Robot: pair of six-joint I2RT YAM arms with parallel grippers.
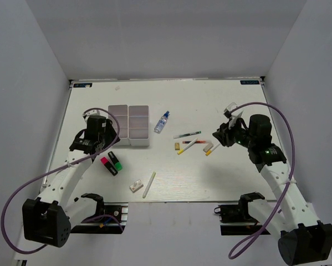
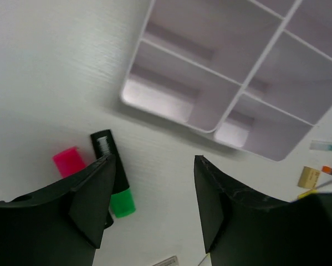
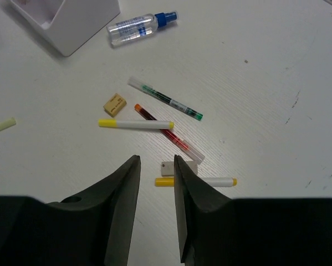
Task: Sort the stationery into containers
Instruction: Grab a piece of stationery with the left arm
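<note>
Table [image 3: 276, 66]: white, matt, faint wood-grain texture. Divided box [image 2: 221, 72]: smooth white plastic, slight sheen. Spray bottle [image 3: 138, 25]: clear plastic. Fingers [image 2: 93, 199]: black matt plastic.

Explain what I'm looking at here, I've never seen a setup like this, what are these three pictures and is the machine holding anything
These show two robot arms bolted at the near edge of a white table. The overhead picture looks down from above and behind them. The other two come from cameras on each wrist, so the dark prongs at the bottom are that arm's own fingers.

The left hand hovers open near a white six-cell box, beside a pink highlighter and a green highlighter. The right hand hovers with its fingers apart over a cluster: a green pen, a red pen, two yellow-tipped markers, and a tan eraser. A small spray bottle lies farther off.

Neither hand holds anything, and the box's visible cells look empty.
</note>
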